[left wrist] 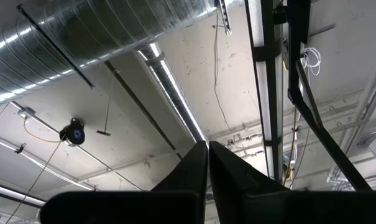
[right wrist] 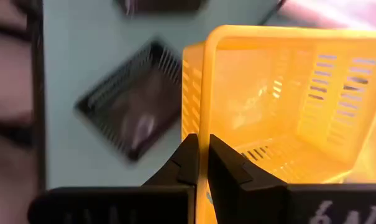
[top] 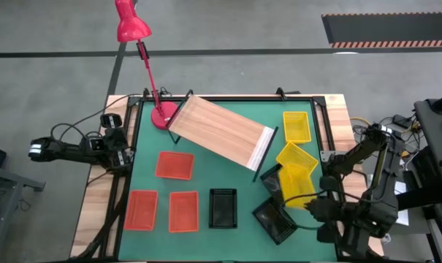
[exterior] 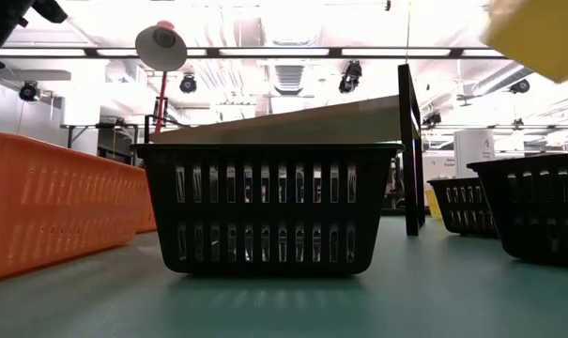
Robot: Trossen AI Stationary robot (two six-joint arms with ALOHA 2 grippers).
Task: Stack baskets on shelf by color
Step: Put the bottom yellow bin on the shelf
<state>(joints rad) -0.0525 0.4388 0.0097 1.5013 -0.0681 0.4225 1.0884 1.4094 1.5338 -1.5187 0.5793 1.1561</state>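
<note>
1. Right gripper (right wrist: 202,163) pinches the yellow basket (right wrist: 281,106) by its rim, lifted near the table's right side.
2. Left gripper (left wrist: 207,163) closed, parked far left.
3. Risk: the thin rim grip may slip, dropping the basket short of the shelf (top: 219,130).

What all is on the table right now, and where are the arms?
Red-orange baskets: three, front-left of the mat, none stacked.
Black baskets: three; one front-centre, two near the right arm.
Yellow baskets: three on the right; one flat on the mat, one beside it, one held off the table.
Shelf: one, light wood, lying askew across the mat's back.
Desk lamp: one, red, back-left corner.
Mat: one, green.
Left pincer: shut, empty, parked off the table's left edge, pointing at the ceiling.
Right pincer: shut on the lifted yellow basket's rim, front-right.
</note>
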